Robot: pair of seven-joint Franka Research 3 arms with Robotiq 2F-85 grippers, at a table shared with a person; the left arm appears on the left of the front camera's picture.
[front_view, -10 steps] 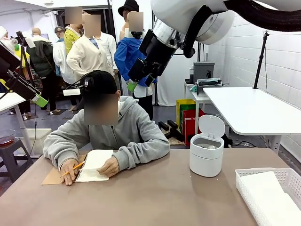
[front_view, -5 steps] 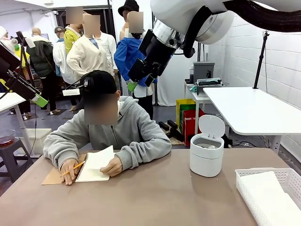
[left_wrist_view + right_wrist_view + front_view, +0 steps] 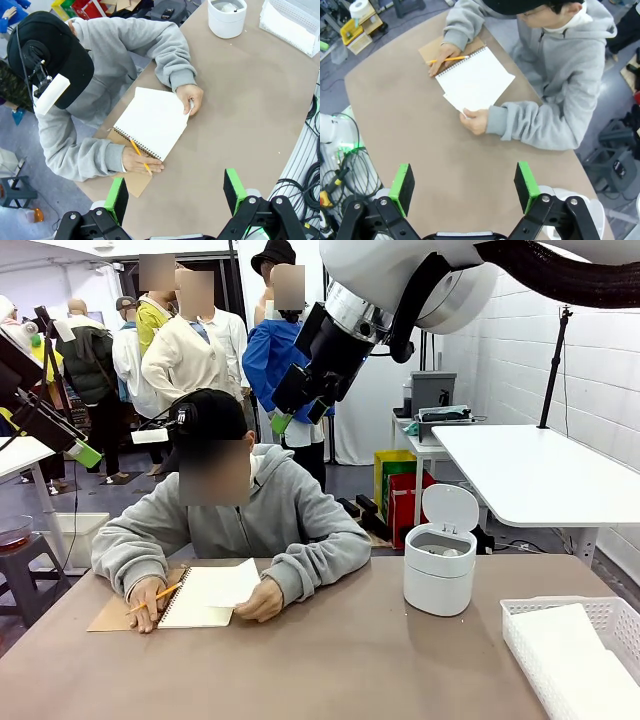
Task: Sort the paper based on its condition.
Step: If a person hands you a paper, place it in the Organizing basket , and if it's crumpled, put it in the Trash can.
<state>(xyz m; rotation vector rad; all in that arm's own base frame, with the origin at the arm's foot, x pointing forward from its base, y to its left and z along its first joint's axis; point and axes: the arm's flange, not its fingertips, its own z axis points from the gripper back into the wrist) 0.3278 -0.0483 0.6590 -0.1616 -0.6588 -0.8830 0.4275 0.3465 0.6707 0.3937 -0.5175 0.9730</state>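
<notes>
A white paper sheet (image 3: pixel 225 585) lies over the open spiral notebook (image 3: pixel 195 612), and the person's hand (image 3: pixel 262 600) holds its right edge. From above, the same sheet (image 3: pixel 152 120) (image 3: pixel 477 82) looks bent and lifted where the hand holds it. The person's other hand holds a yellow pencil (image 3: pixel 155 598). More white paper (image 3: pixel 565 640) lies in the basket. My left gripper (image 3: pixel 175 195) hangs open high over the table's near side, holding nothing. High over the table's right side, my right gripper (image 3: pixel 296 416) (image 3: pixel 464 187) is also open and holds nothing.
A white lattice basket (image 3: pixel 560 605) stands at the table's right front. Right of the middle is a white bin (image 3: pixel 440 565) with its lid up. The notebook's brown cover (image 3: pixel 115 615) lies folded out at the left. Cables (image 3: pixel 310 170) hang beside the table edge.
The person's hand has drawn the raised page to the right and down, so it lies flatter across the notebook. Neither arm has moved.
</notes>
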